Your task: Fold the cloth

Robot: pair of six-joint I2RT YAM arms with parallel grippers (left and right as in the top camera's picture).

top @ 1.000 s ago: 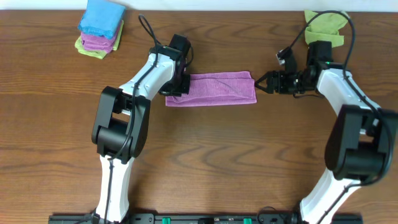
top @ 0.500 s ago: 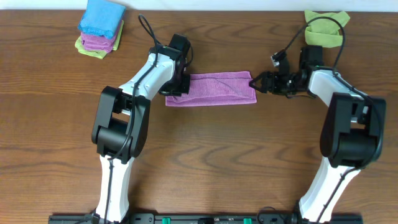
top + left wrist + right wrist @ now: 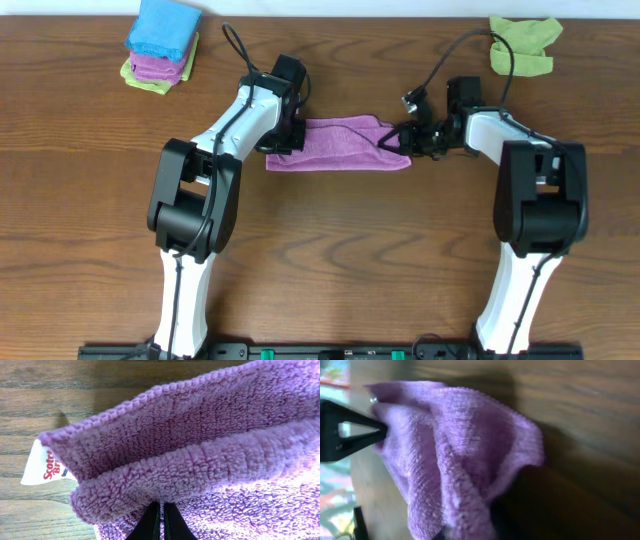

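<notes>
Plain brown wooden table (image 3: pixel 320 270), and right in the middle of it lies the purple cloth (image 3: pixel 335 143), a long doubled-over strip running left to right between the two arms. A stack of spare cloths (image 3: pixel 160 45) sits far off in the back left corner and a lime-green cloth (image 3: pixel 525 45) in the back right, both well out of the way.

The left gripper (image 3: pixel 283 143) is clamped tight on the strip's left end. On its wrist view the tips meet in the pile just below the rolled edge, and the white tag (image 3: pixel 45 465) pokes out beside them. The right gripper (image 3: pixel 400 138) has pinched shut on the right end, and the fabric there is bunched and puckered up off the wood.

Here's where I'd worry. That right-hand bite looks like a gathered wad, not a clean corner. If it caught only one of the two layers, the other will likely peel away and flop open as the end is carried across. A wad also tends to land as a lump, so the edges may not meet.

The left end is the anchor. If that pinch is shallow, a pull from the right could drag the whole strip sideways or tug it free. And any drift off the strip's line would leave the fold skewed.
</notes>
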